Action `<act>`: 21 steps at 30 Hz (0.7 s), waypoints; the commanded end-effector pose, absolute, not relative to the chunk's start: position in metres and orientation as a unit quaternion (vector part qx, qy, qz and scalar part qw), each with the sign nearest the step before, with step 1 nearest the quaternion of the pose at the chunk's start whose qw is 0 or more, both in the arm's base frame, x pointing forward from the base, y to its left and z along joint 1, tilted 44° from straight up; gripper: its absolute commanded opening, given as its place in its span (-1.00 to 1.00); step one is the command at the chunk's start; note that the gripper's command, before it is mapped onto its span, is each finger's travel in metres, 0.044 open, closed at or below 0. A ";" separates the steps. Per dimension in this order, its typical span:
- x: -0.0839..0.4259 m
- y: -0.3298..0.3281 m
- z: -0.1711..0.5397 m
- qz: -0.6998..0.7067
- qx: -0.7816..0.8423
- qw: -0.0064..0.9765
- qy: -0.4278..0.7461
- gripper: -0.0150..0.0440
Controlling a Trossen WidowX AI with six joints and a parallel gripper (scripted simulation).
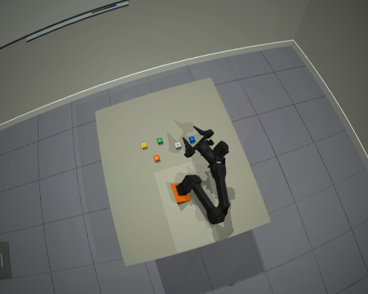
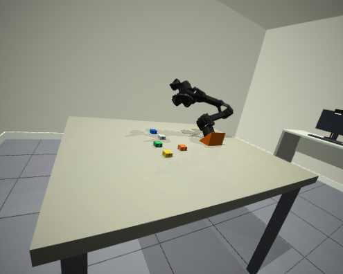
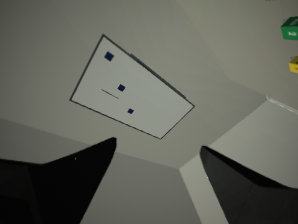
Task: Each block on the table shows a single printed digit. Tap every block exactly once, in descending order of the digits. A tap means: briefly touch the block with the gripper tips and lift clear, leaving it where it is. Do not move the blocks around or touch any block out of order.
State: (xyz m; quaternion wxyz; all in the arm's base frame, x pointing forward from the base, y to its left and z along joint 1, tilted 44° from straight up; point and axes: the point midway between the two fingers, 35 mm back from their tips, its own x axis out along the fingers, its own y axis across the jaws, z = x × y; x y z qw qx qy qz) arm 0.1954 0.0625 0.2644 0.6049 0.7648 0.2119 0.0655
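Five small blocks lie on the table (image 1: 117,208) (image 2: 109,201): blue (image 1: 192,139) (image 2: 153,131), white (image 1: 178,145) (image 2: 161,136), green (image 1: 159,140) (image 2: 157,144), orange (image 1: 156,158) (image 2: 182,147) and yellow (image 1: 143,145) (image 2: 167,153). Their digits are too small to read. My gripper (image 1: 189,135) (image 2: 174,93) (image 3: 158,146) is open and empty. It hangs high above the table, over the blue and white blocks, and is tilted towards the wall. In the wrist view only the green block (image 3: 290,28) and the yellow block (image 3: 295,64) show, at the right edge.
The arm stands on an orange base (image 1: 181,194) (image 2: 213,138) near the table's middle. A whiteboard (image 3: 130,87) (image 1: 58,22) hangs on the wall. A desk with a monitor (image 2: 335,125) stands off to the right.
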 end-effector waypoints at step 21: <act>0.261 -0.002 0.213 -0.264 0.183 0.817 0.479 0.86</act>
